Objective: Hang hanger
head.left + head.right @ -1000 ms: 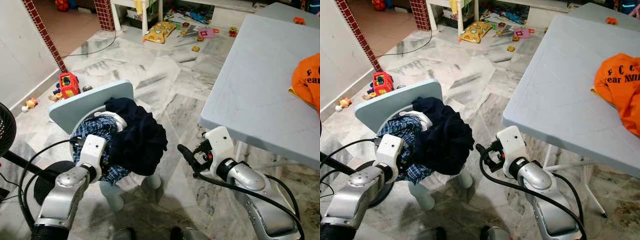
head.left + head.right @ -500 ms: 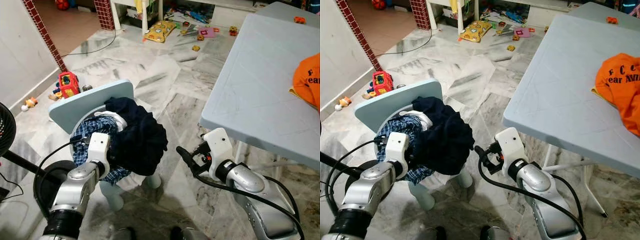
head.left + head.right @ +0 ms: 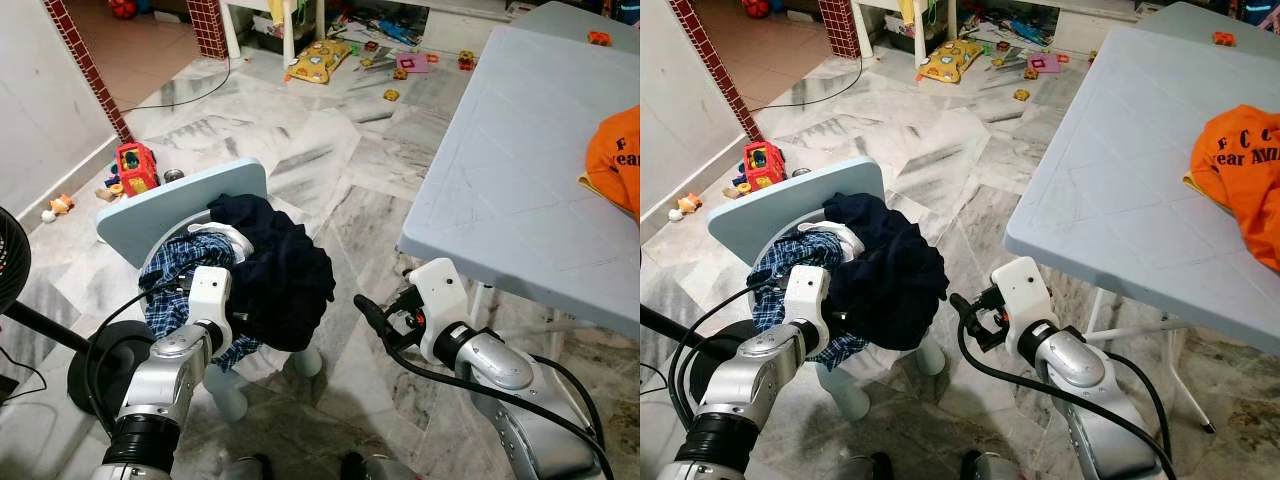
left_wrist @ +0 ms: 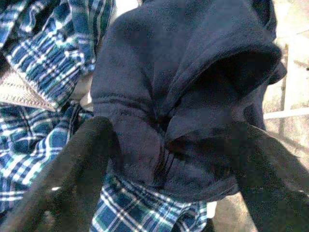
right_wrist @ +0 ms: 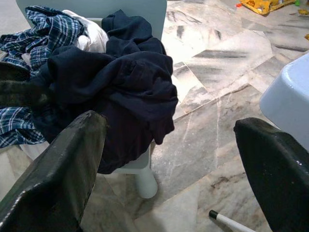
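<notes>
A heap of clothes lies on a small light-blue chair (image 3: 150, 215): a dark navy garment (image 3: 280, 265) on top, a blue plaid shirt (image 3: 175, 265) and a white piece (image 3: 232, 238) beneath. My left gripper (image 3: 228, 300) is pushed into the heap from the front. In the left wrist view it (image 4: 169, 159) stands open, with a fold of the navy garment (image 4: 183, 87) between its fingers. Right of the chair, my right gripper (image 3: 372, 318) hovers open above the floor and points at the heap (image 5: 111, 82). I see no hanger.
A grey-blue folding table (image 3: 500, 180) stands at the right with an orange shirt (image 3: 615, 160) on it. A black fan base (image 3: 105, 350) sits at the left. A red toy (image 3: 135, 168) and scattered toys (image 3: 320, 62) lie on the marble floor behind.
My left arm has moved forward and right, bringing its gripper in against the navy garment. The right arm has hardly shifted.
</notes>
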Tool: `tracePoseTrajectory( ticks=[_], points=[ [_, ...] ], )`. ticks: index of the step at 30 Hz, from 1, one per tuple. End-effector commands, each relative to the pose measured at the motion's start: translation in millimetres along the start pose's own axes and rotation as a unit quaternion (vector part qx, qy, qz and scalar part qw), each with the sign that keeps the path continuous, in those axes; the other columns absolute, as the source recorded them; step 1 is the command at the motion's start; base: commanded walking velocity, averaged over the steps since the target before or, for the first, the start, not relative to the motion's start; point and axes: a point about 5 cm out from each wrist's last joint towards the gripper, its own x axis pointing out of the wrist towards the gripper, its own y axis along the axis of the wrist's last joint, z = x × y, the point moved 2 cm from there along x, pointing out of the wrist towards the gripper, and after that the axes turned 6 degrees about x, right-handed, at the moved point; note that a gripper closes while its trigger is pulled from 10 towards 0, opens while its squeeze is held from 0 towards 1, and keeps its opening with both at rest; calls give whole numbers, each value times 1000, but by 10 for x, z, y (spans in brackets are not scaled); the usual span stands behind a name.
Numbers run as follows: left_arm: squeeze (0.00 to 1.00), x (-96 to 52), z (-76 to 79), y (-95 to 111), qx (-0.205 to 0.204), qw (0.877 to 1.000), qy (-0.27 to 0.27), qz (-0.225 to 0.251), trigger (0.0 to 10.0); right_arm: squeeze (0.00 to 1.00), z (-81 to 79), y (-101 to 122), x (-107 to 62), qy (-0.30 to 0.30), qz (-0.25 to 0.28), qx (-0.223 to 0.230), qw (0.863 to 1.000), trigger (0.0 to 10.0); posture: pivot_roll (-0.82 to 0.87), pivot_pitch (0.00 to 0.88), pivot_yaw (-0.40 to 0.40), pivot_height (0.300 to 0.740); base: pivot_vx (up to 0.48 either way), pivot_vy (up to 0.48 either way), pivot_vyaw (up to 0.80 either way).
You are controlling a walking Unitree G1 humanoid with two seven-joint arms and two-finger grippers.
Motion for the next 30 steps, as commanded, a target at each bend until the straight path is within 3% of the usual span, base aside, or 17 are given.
tracePoseTrajectory(
  ticks=[1,2,3,4,5,12,13,14,15,30],
  points=[
    [1000,8,-32,-76,4,1000,10,-21,10000,0,-9,27,-21,-1,3,-4,1000,10000,-141,202,19,740,0,0,0],
    [1000,11,-39,-84,3,1000,10,-23,10000,0,-11,27,-22,-1,2,-4,1000,10000,-141,202,19,740,0,0,0],
    [682,17,-45,-94,1,1000,10,-27,10000,0,-15,26,-23,-1,2,-3,1000,10000,-142,202,19,740,0,0,0],
    [682,21,-49,-102,0,1000,9,-30,10000,0,-17,25,-23,0,2,-3,1000,10000,-142,202,19,740,0,0,0],
    [0,27,-44,-106,-2,999,6,-32,10000,0,-21,23,-23,0,2,-3,1000,10000,-143,200,19,740,0,0,0],
    [0,109,-22,-131,-20,999,-1,-40,10000,0,-18,38,-8,1,3,-6,1000,10000,-153,183,23,740,0,0,0],
    [0,133,-49,-131,-19,999,3,-40,9451,0,1,52,-1,-1,5,-7,1000,10000,-155,179,24,740,0,0,0],
    [0,144,-58,-130,-21,999,4,-39,3451,0,9,54,1,-2,5,-8,1000,10000,-155,178,22,740,0,0,0],
    [0,152,-65,-131,-21,999,5,-39,314,0,14,53,1,-3,5,-8,1000,10000,-155,176,22,740,0,0,0],
    [0,249,-59,-79,-31,999,7,-23,0,0,18,64,27,-2,8,-13,1000,10000,-163,144,19,740,0,0,0]
  ],
)
